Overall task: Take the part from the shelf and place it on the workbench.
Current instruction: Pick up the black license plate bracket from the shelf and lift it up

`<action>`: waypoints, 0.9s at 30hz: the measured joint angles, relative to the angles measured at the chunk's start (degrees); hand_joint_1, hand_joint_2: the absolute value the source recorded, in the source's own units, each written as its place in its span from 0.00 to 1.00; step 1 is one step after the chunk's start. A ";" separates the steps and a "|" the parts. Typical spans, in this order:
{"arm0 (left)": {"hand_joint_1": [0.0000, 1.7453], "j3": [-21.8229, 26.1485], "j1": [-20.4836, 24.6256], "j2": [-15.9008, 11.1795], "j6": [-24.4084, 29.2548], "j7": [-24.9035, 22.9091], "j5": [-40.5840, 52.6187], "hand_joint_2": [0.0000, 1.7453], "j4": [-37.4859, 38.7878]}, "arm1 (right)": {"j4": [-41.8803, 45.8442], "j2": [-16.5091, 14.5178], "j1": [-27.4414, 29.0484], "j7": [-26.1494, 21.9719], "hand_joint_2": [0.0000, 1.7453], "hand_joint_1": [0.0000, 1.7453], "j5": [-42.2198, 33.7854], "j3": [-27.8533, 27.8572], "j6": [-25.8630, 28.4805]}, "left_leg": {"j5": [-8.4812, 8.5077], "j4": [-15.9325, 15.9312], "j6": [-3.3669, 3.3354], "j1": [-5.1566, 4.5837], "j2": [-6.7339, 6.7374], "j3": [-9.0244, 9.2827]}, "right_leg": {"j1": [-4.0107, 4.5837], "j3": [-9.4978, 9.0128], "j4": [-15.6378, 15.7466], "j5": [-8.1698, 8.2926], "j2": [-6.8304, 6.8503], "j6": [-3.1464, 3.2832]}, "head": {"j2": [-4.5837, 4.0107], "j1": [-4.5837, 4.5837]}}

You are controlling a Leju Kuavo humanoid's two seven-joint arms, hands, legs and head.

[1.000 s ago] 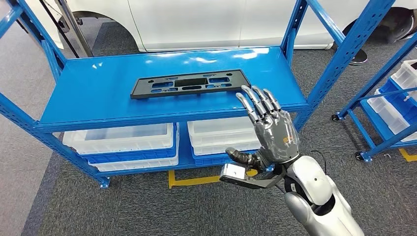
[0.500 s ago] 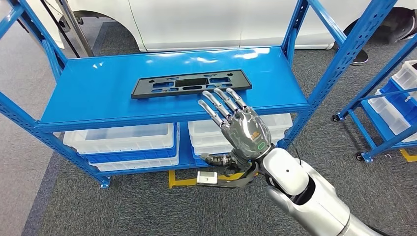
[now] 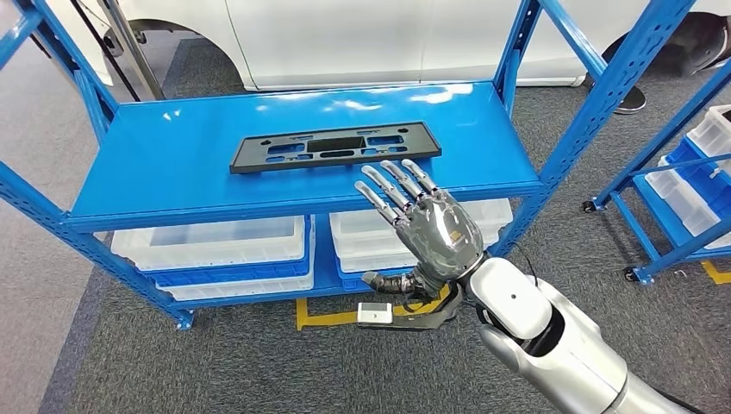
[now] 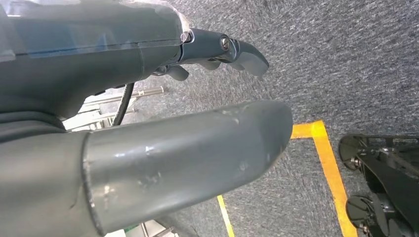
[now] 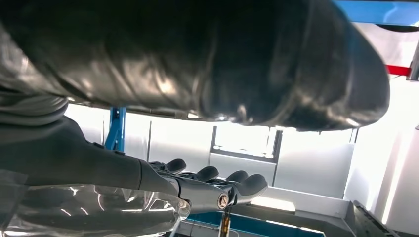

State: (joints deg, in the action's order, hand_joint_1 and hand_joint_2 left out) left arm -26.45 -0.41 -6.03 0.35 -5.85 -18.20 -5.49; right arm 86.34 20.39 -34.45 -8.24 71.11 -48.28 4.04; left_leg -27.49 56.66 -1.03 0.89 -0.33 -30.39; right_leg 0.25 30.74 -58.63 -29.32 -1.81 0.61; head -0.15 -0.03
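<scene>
On the blue shelf (image 3: 172, 164) lies the black part (image 3: 334, 146); just near of it, the right hand (image 3: 427, 226) hovers released, fingers spread.

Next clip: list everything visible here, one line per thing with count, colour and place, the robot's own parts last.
part: one, black, flat slotted plate lying on the top shelf board.
shelf rack: one, blue, in front of the robot.
bins: several, clear with blue ones stacked under, on the lower shelf level.
second rack: one, blue, at right, holding white bins.
floor tape: yellow, on grey carpet under the shelf.
white vehicle body: one, behind the shelf.
right hand: one, grey, fingers spread, held just short of the part, empty.
left hand: one, grey, over carpet.
</scene>
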 joint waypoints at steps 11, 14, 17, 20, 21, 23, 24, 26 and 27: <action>0.00 -0.77 -0.02 0.39 0.00 0.15 -0.55 0.00 0.02 | 0.21 0.71 -0.47 -0.09 0.00 0.00 -0.45 -0.54 -0.67 | 0.24 -1.67 -0.04 1.06 0.54 1.48 | -1.52 10.32 -16.76 -5.04 1.22 -2.01 | 0.00 0.02; 0.00 -0.80 -0.08 0.49 0.02 0.25 -0.83 0.00 0.02 | 0.22 0.80 -0.53 -0.09 0.00 0.00 -0.64 -0.69 -0.79 | -0.54 -1.30 0.77 1.60 0.48 2.07 | -2.16 8.56 -11.52 -0.51 1.48 -2.77 | 0.00 0.03; 0.00 -0.96 0.16 0.41 0.33 0.70 -2.25 0.00 0.33 | 0.03 -1.38 -0.95 0.85 0.00 0.00 0.22 -1.76 -2.16 | -2.62 -0.01 3.38 2.06 0.49 2.43 | -2.42 5.41 -2.89 3.15 1.59 -1.41 | 0.00 0.09; 0.00 -1.26 0.36 0.46 0.71 0.70 -2.68 0.00 0.44 | -0.07 -3.11 -1.17 1.74 0.00 0.00 1.07 -2.52 -2.61 | -6.08 7.21 3.77 1.84 0.57 -1.16 | -1.92 4.41 -2.34 2.00 1.59 0.46 | 0.00 0.05; 0.00 -1.45 0.38 0.49 0.80 0.68 -2.75 0.00 0.45 | -0.07 -3.14 -1.08 1.86 0.00 0.00 1.09 -2.64 -2.52 | -7.53 11.55 3.56 1.63 0.57 -3.74 | -1.64 4.14 -2.31 1.76 1.66 0.78 | 0.00 0.05; 0.00 -1.97 0.30 0.59 0.87 0.64 -2.95 0.00 0.48 | 0.01 -2.80 -0.66 1.92 0.00 0.00 0.87 -2.77 -2.18 | -8.36 17.88 2.94 1.14 0.57 -8.28 | -0.96 3.57 -2.31 1.22 1.67 1.33 | 0.00 0.05; 0.00 -2.20 0.18 0.65 0.88 0.65 -3.03 0.00 0.50 | 0.09 -2.48 -0.44 1.90 0.00 0.00 0.71 -2.78 -1.98 | -7.00 18.01 2.42 0.83 0.55 -9.16 | -0.60 3.12 -2.31 0.90 1.55 1.52 | 0.00 0.05; 0.00 -2.51 -0.09 0.74 0.87 0.68 -3.11 0.00 0.60 | 0.29 -1.84 -0.17 1.85 0.00 0.00 0.44 -2.73 -1.71 | -1.70 12.49 0.82 -0.06 0.44 -8.10 | 0.01 1.93 -2.28 0.11 1.24 1.73 | 0.00 0.06; 0.00 -2.63 -0.18 0.64 0.85 0.70 -3.14 0.00 0.81 | 0.37 -1.58 -0.09 1.84 0.00 0.00 0.38 -2.70 -1.66 | 0.48 9.36 -0.15 -0.50 0.37 -7.03 | 0.24 1.49 -2.24 -0.26 1.13 1.74 | 0.00 0.09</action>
State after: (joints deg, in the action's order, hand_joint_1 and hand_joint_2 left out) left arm -29.08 -0.60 -5.38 1.20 -5.14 -21.33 -4.67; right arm 86.71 18.81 -34.54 -6.40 71.48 -50.99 2.38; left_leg -27.01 66.02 -1.18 0.39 0.04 -37.43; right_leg 0.49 32.23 -60.88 -29.58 -0.68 2.35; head -0.15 0.05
